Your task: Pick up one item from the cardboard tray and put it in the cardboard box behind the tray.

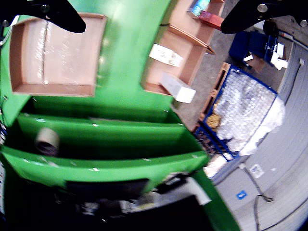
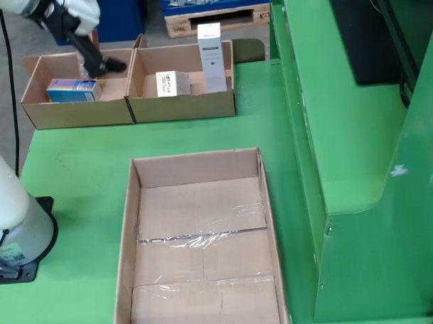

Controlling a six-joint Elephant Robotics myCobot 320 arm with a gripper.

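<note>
Side view: gripper (image 2: 106,65) hung over tray (image 2: 129,112) at 11 o'clock on counter (image 2: 82,181), fingers spread wide, holding nothing. Blue carton (image 2: 73,89) lay just below. Likely light, stiff card; grip across flat long sides. Empty box (image 2: 131,229) sat centre.

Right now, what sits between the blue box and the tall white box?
In the fixed view: the gripper, the trays' shared cardboard wall, then a small white box, between blue box and tall white box.

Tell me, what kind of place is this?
Probably a warehouse or workshop packing station: a green metal workbench holds open cardboard boxes with small packaged goods, a white robot arm stands on it, and a wooden pallet sits on the concrete floor behind.
</note>
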